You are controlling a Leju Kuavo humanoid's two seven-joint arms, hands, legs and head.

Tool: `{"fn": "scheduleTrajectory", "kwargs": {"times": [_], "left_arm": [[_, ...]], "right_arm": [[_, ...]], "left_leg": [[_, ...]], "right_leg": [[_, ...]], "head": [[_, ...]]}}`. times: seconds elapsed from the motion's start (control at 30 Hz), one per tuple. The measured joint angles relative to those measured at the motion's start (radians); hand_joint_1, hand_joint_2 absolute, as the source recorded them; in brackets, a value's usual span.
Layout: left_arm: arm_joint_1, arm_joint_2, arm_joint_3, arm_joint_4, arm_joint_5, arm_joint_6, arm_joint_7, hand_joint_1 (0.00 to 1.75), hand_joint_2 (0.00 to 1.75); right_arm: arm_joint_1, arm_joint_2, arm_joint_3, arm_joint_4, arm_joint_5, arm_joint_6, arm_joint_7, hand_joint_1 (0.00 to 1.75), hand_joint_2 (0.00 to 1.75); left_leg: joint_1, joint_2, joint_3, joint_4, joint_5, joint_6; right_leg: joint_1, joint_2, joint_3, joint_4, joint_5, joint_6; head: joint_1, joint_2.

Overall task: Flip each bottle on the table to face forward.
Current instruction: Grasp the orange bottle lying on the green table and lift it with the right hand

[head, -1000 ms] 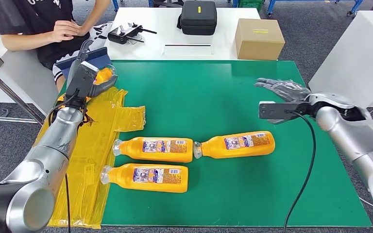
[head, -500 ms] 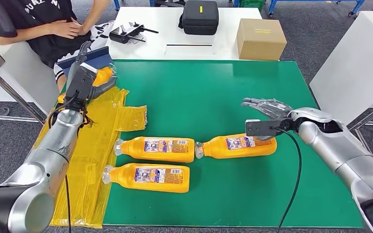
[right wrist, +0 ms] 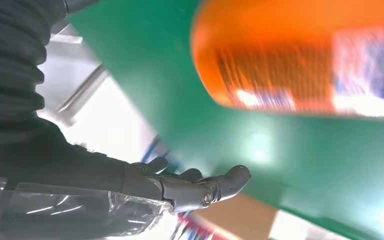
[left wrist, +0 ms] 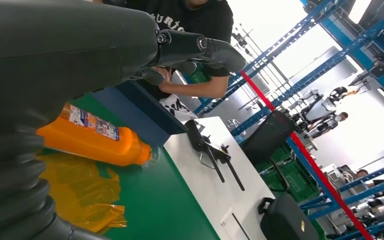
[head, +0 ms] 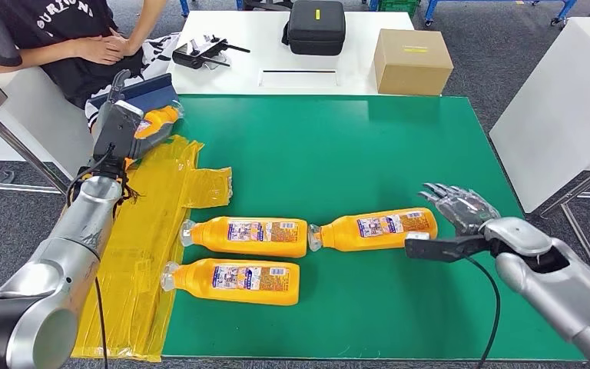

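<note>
Three orange bottles lie on their sides on the green mat (head: 353,154): one at centre (head: 246,234), one nearer me (head: 234,278), one to the right (head: 372,228). A fourth orange bottle (head: 157,119) lies at the mat's far left corner, and the left wrist view shows this bottle (left wrist: 95,137) resting on the mat. My left hand (head: 117,119) hovers just beside it with its fingers (left wrist: 200,47) extended and nothing held. My right hand (head: 461,206) is spread open just past the base of the right bottle (right wrist: 300,55), apart from it.
Crumpled yellow film (head: 150,231) covers the mat's left side. A person (head: 61,38) sits at the far left by a blue tray (head: 150,91). Beyond the mat, a white table carries a cardboard box (head: 411,61), a black case (head: 315,27) and a controller (head: 200,52).
My right hand has come down and toward me, from above the mat's right side to beside the right bottle's base. My left hand has barely moved, still open beside the far bottle.
</note>
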Motion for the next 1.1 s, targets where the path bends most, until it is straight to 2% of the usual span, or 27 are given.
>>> {"fn": "scheduleTrajectory", "kwargs": {"times": [0.13,0.33,0.5,0.7,0.87,1.1], "left_arm": [[0.0,-0.004,-0.004,0.002,-0.009,0.002,0.007,0.0,1.75],[0.0,-0.013,-0.016,0.008,-0.013,0.003,0.008,0.0,1.75],[-0.001,-0.024,-0.018,0.011,-0.026,0.007,0.015,0.0,1.75],[0.0,-0.034,-0.018,0.014,-0.037,0.011,0.02,0.0,1.75],[0.0,-0.039,-0.018,0.015,-0.04,0.012,0.02,0.0,1.75],[0.0,-0.041,-0.018,0.017,-0.04,0.012,0.02,0.0,1.75]], "right_arm": [[0.129,0.007,-0.094,-0.052,0.103,-0.056,0.015,0.0,1.75],[0.187,0.033,-0.167,-0.059,0.152,-0.061,0.0,0.0,1.75],[0.184,0.072,-0.192,-0.04,0.238,-0.099,-0.032,0.0,1.75],[0.152,0.151,-0.205,0.009,0.341,-0.179,-0.029,0.0,1.75],[0.123,0.209,-0.212,0.06,0.365,-0.193,-0.028,0.0,1.75],[0.084,0.254,-0.212,0.127,0.371,-0.192,-0.042,0.0,1.75]], "left_leg": [[0.0,0.001,0.0,0.0,0.0,0.0],[0.0,0.002,0.001,0.0,0.0,0.0],[0.0,0.002,0.001,0.0,0.0,0.0],[0.0,0.002,0.001,0.0,0.001,0.0],[0.0,0.002,0.001,0.0,0.001,0.0],[0.0,0.002,0.001,0.0,0.001,0.0]], "right_leg": [[0.0,0.0,0.0,0.0,0.0,0.0],[0.0,0.001,0.0,0.0,0.0,0.0],[0.0,0.001,0.0,0.0,0.0,0.0],[0.0,0.001,0.0,0.0,0.0,0.0],[0.0,0.001,0.0,0.0,0.0,0.0],[0.0,0.001,0.0,0.0,0.0,0.0]], "head": [[0.0,0.0],[0.0,0.0],[0.0,0.0],[0.0,0.0],[0.0,0.0],[0.0,0.0]]}}
